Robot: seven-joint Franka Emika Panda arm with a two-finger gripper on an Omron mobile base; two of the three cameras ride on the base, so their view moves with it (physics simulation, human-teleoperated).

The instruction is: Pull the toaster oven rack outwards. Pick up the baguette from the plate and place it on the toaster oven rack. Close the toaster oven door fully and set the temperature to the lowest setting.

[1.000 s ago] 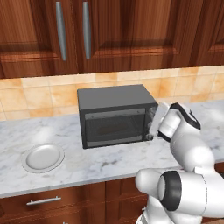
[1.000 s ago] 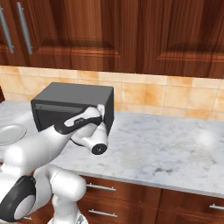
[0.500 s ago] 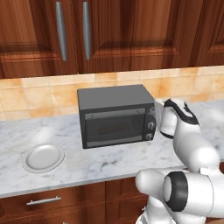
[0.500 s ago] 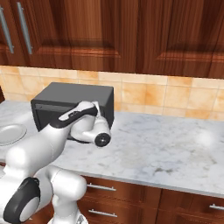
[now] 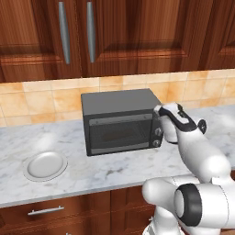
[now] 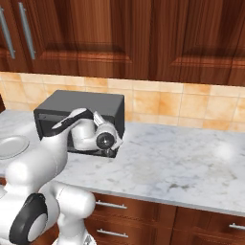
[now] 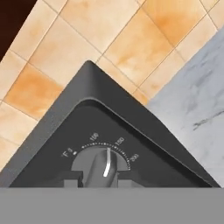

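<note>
The toaster oven (image 5: pixel 120 120) stands on the counter with its toaster oven door (image 5: pixel 120 134) closed upright. My gripper (image 5: pixel 159 120) is at the top of the knob column on the oven's right side. In the hand view the gripper (image 7: pixel 98 179) is shut on the temperature knob (image 7: pixel 101 165), one dark fingertip on each side. The knob's white pointer sits between the 100 and 150 marks. The plate (image 5: pixel 45 165) lies bare at the left of the counter. The baguette and the toaster oven rack are hidden behind the tinted glass.
Two lower knobs (image 5: pixel 157 137) show below my hand. The marble counter (image 6: pixel 182 158) stretches to the right of the oven. A tiled backsplash and dark wood cabinets (image 5: pixel 114 32) rise behind, and drawers run under the counter's front edge.
My hand has risen a little at the oven's right front and rolled. The jaws have closed on the top knob.
</note>
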